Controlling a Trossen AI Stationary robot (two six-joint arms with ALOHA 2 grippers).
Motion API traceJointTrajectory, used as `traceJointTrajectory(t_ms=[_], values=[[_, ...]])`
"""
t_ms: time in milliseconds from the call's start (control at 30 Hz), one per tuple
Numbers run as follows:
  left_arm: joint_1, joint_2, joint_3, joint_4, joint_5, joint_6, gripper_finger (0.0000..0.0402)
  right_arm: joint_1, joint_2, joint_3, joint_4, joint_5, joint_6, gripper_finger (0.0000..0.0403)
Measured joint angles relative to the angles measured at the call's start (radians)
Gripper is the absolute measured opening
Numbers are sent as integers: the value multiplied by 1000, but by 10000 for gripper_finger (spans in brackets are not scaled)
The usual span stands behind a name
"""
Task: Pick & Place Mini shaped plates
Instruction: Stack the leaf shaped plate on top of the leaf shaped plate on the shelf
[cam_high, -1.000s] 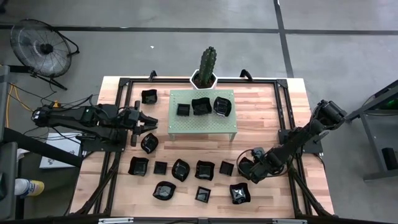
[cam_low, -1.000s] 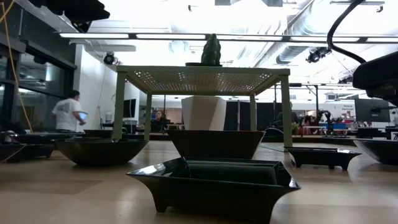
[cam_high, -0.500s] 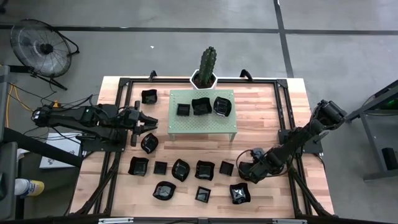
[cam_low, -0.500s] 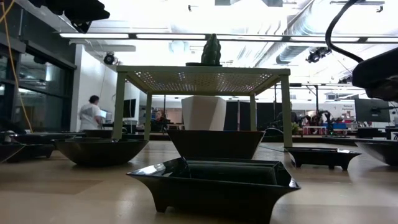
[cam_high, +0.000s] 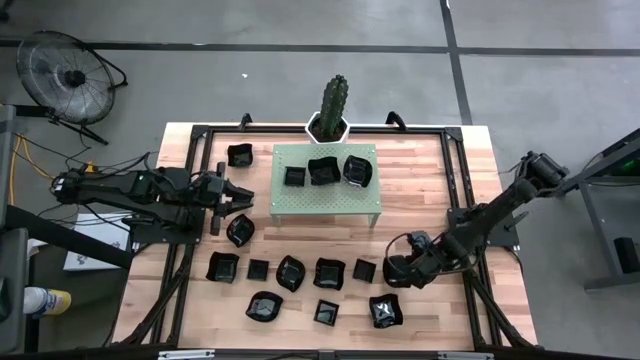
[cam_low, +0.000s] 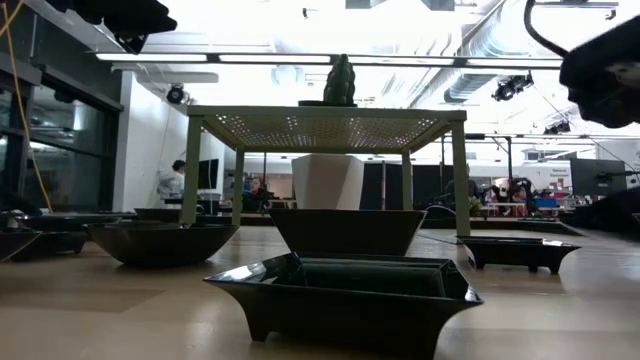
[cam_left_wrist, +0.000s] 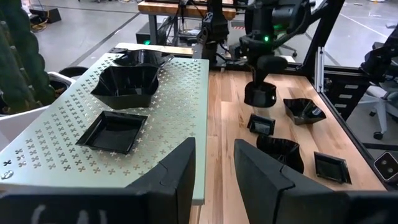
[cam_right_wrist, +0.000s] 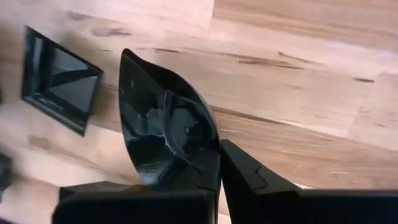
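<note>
Several small glossy black mini shaped plates (cam_high: 290, 272) lie on the wooden table (cam_high: 420, 190), and three more (cam_high: 322, 170) sit on the pale green perforated stand (cam_high: 330, 200). My right gripper (cam_high: 396, 270) hangs over the table's right half, shut on one round black dish (cam_right_wrist: 165, 124), which the left wrist view also shows as a dish (cam_left_wrist: 260, 94) raised over the wood. My left gripper (cam_left_wrist: 214, 171) hovers open, left of the stand, with nothing between its fingers. My right gripper holds the dish by its rim and wall (cam_right_wrist: 208, 165), coming steeply from above. One finger (cam_right_wrist: 249, 177) lies against the wall's outer side; the dish hides the other. The dish is lifted clear of the table and tilted, its hollow turned sideways.
A square dish (cam_right_wrist: 59, 78) lies on the wood just beside the held one. A potted cactus (cam_high: 332, 105) stands at the far edge behind the stand. Black frame rails (cam_high: 455, 170) run along the table's sides. A fan (cam_high: 65, 75) stands on the floor at far left.
My right gripper has risen from the table with the round dish, which now hangs clear of the wood. In the low view that arm has moved up at the right edge.
</note>
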Motion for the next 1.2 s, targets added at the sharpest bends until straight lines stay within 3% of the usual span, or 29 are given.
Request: traceJointTrajectory(t_ms=[400,633,867,1000,1200], values=[[0,31,0,1,3,-1,108,-14,-171,0,21,132,-85,1],[0,31,0,0,3,-1,108,-23,-263,0,121,272,-176,1],[0,31,0,0,2,-1,108,-106,-305,0,265,369,-313,0],[0,31,0,0,-1,-1,108,-162,-311,5,350,376,-405,0],[0,31,0,0,-1,11,108,-246,-311,80,344,380,-520,0]])
